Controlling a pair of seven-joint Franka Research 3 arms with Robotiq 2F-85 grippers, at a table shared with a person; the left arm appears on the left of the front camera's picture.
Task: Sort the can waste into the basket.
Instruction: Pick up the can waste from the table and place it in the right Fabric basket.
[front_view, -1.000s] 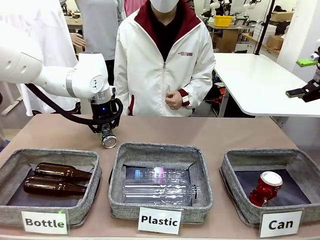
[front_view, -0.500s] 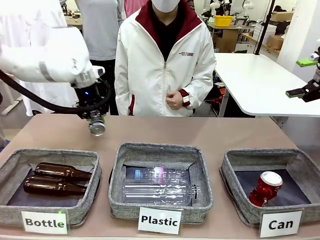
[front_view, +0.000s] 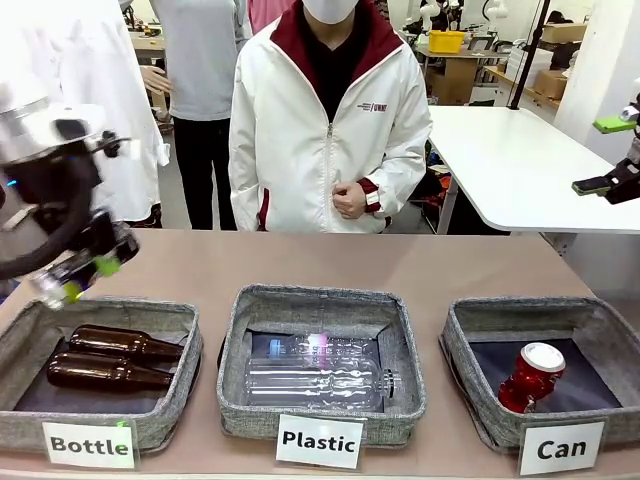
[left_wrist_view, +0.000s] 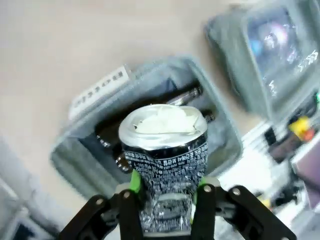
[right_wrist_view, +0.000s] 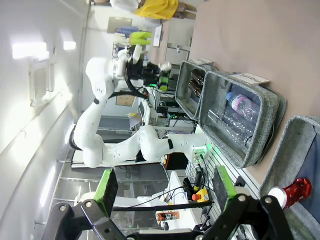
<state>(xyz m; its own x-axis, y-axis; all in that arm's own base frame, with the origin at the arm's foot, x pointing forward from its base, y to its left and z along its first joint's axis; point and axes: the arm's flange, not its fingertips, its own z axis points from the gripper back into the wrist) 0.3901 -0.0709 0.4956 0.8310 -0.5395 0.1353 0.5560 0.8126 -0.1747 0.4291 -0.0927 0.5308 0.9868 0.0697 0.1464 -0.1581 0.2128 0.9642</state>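
- The left gripper (left_wrist_view: 165, 192), clamping the dark can (left_wrist_view: 165, 165), has swung from mid-table to the left edge, above the Bottle basket (front_view: 170, 315).
- Released here, it lands wrongly; the Can basket (front_view: 600, 320) sits at the right edge.
- The right gripper (right_wrist_view: 165, 192) gapes empty.

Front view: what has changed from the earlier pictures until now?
The left gripper, shut on the dark printed can, swung from the table's middle-left out to the far left, above the Bottle basket. The right gripper stayed open and raised at right; the red can stayed in the Can basket.
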